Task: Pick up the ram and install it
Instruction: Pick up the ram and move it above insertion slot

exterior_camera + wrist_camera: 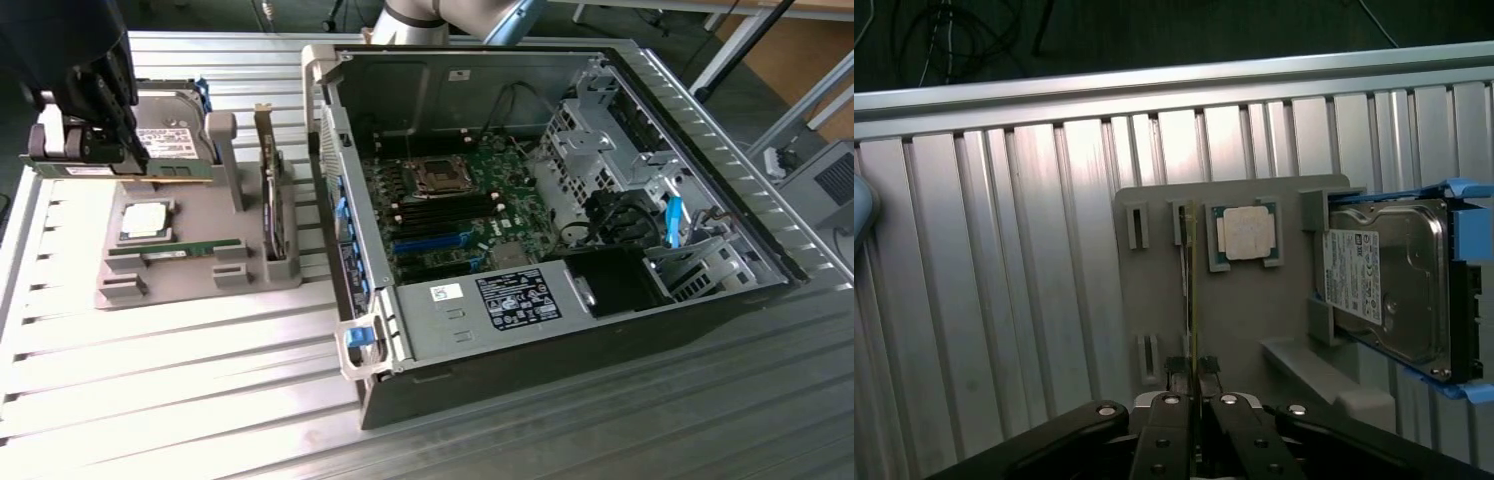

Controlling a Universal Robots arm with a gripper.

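My gripper (83, 152) is clenched on the ram (74, 171) — a thin, pale green board held level above the grey tray (174, 285). The tray is matte moulded plastic with blocky posts and narrow slots, and it sits on a table (160, 390) of ribbed, shiny aluminium slats.

From the exterior view I can see what rests on the tray: a second green stick (187, 247) lying in its slots, a square processor (144, 221) with a dull metal lid beside it, a boxy hard drive (174, 135) in blue clips at the tray's far end, and an upright card (276, 215) on the edge of the tray nearest the computer case (534, 385). The case lies open just beside the tray, a dark steel box showing a green motherboard (441, 210) and a grey power supply (487, 300) with a black label.

The wrist view gives what that one cannot — my black fingers (1166, 430) pinched together at the gripper (1196, 395), with the ram (1194, 300) seen edge-on as a hairline strip over the tray (1154, 300), next to the processor (1246, 235). The hard drive (1384, 290) shows its white label and smooth silver cover. The table (974, 260) gleams in long ridges around the tray.
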